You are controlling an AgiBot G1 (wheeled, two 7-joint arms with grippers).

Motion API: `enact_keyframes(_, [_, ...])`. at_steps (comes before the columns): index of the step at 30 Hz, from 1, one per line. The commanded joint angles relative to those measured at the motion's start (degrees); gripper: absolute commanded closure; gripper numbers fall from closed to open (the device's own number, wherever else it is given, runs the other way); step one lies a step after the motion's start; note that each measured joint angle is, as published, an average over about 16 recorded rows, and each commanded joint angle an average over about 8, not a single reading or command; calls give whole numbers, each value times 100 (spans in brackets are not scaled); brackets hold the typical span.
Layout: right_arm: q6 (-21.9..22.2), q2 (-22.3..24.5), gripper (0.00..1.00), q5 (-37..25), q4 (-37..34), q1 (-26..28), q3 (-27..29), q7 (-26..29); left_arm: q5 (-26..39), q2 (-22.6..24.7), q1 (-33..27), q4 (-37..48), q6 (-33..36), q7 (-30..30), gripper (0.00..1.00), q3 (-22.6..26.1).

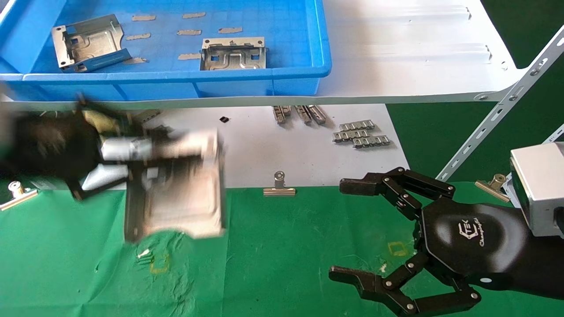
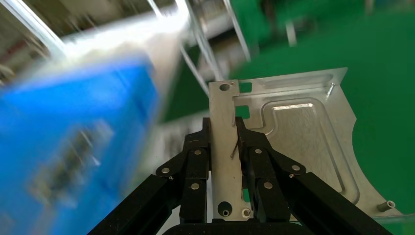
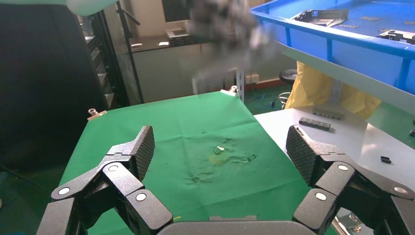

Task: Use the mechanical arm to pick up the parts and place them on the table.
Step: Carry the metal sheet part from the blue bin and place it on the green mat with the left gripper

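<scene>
My left gripper is blurred at the left, above the far edge of the green table. It is shut on the bent rim of a silvery part and holds it in the air over the cloth. In the left wrist view the fingers pinch the rim of that part from both sides. Two more parts lie in the blue bin. My right gripper is open and empty over the right side of the table, also in its wrist view.
The blue bin stands on a white shelf at the back. Below it a white board holds ridged grey strips. Binder clips sit along the cloth's far edge. A yellow square outline lies under the held part.
</scene>
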Motion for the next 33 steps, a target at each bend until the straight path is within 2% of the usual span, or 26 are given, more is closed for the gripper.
enact_keyframes(1, [0,0,0,0,0,0,0,0,263,-71,32,34,-51,371,100,255])
enact_keyframes(5, [0,0,0,0,0,0,0,0,1000,170,39,523,-158,1450,100,591])
enact_keyframes(8, [0,0,0,0,0,0,0,0,1266,355,32,956,-126,2032,100,731])
enact_keyframes(16, [0,0,0,0,0,0,0,0,1202,626,163,1993,38,2741,100,902])
enact_keyframes(18, [0,0,0,0,0,0,0,0,1132,641,238,2164,52,2831,91,937])
enact_keyframes(24, [0,0,0,0,0,0,0,0,977,660,396,2451,61,2951,17,1076])
enact_keyframes(26, [0,0,0,0,0,0,0,0,960,674,400,2508,51,2979,1,1131])
enact_keyframes(33, [0,0,0,0,0,0,0,0,964,746,324,2769,-24,3159,0,1253])
